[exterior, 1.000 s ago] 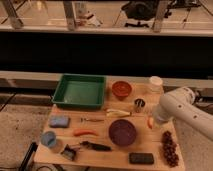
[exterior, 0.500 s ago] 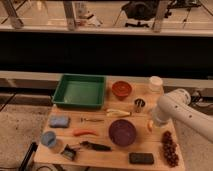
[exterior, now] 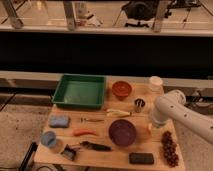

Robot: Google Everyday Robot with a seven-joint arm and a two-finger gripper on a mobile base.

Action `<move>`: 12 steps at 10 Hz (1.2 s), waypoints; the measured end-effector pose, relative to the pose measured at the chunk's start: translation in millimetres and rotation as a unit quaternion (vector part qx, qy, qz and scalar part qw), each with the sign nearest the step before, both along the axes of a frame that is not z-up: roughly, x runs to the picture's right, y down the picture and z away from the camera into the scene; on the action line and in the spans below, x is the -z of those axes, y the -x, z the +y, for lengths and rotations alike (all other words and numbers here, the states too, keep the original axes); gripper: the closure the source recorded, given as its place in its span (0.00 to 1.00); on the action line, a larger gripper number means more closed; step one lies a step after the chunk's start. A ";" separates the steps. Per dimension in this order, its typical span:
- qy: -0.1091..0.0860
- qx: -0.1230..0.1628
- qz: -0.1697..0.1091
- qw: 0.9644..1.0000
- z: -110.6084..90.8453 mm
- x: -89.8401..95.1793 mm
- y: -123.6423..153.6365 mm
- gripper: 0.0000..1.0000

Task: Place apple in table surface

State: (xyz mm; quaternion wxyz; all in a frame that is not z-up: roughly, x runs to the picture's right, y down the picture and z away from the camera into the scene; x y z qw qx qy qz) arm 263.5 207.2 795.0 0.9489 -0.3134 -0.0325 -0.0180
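1. The table surface (exterior: 107, 152), a light wooden top, stood before a dark wall and a glass partition; the gripper (exterior: 152, 128) hung low over its right side, under the white arm (exterior: 172, 110).
2. Far left of the gripper lay a blue sponge (exterior: 59, 121) and a blue cup (exterior: 48, 139), with the green tray (exterior: 80, 91) behind them.
3. Nearer on its left lay a red-orange carrot piece (exterior: 85, 132), a black-handled tool (exterior: 95, 146) and the purple bowl (exterior: 122, 132).
4. The apple (exterior: 149, 129) showed as an orange sliver just beside the purple bowl, at the gripper itself; the fingers were closed, though whether they clasped the fruit I could not tell.
5. Behind the gripper stood the terracotta bowl (exterior: 121, 89), a metal cup (exterior: 139, 104) and a white container (exterior: 156, 83).
6. Right of and below it lay dark grapes (exterior: 170, 148) and a black block (exterior: 141, 158).
7. Against a second before, the arm had shifted slightly toward the purple bowl; everything else but the orange sliver kept its place.
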 end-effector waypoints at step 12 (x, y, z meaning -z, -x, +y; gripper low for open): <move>0.012 0.003 0.019 1.000 4.5 -10.0 1.9 0.20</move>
